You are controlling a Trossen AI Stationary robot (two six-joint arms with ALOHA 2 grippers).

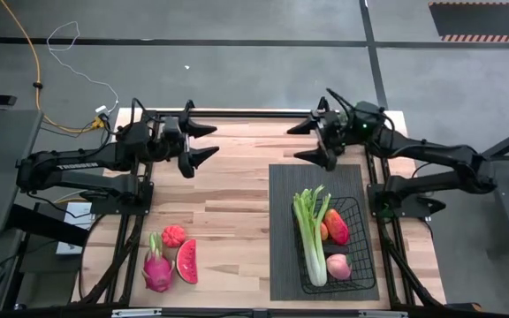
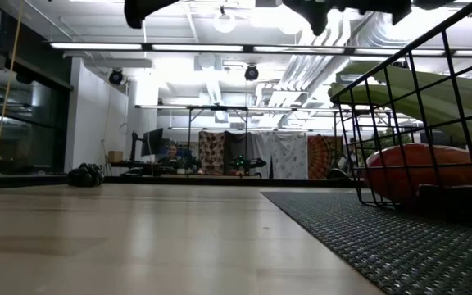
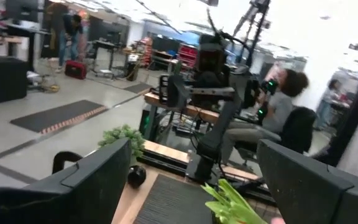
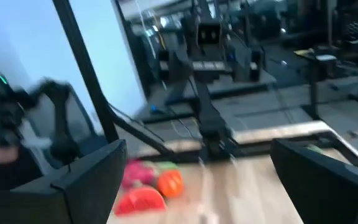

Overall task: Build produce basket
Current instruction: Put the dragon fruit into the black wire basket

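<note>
In the low view, the rectangular black wire-mesh basket (image 2: 400, 123) is cut off by the right edge, so only its near corner and part of two walls show. The red-orange rounded fruit (image 2: 433, 168) inside it is crossed by the wires and cropped at the same edge. The pale green celery bunch (image 2: 433, 94) above it also runs out of frame. Both arms show there only as dark shapes cropped by the top edge.

The right wrist view is smeared: the red watermelon slice (image 4: 140, 200), the orange-red fruit (image 4: 170, 182) and the pink dragon fruit (image 4: 138, 171) are soft blobs.

In the left wrist view, only the leafy celery tips (image 3: 235, 204) show above the bottom edge.
</note>
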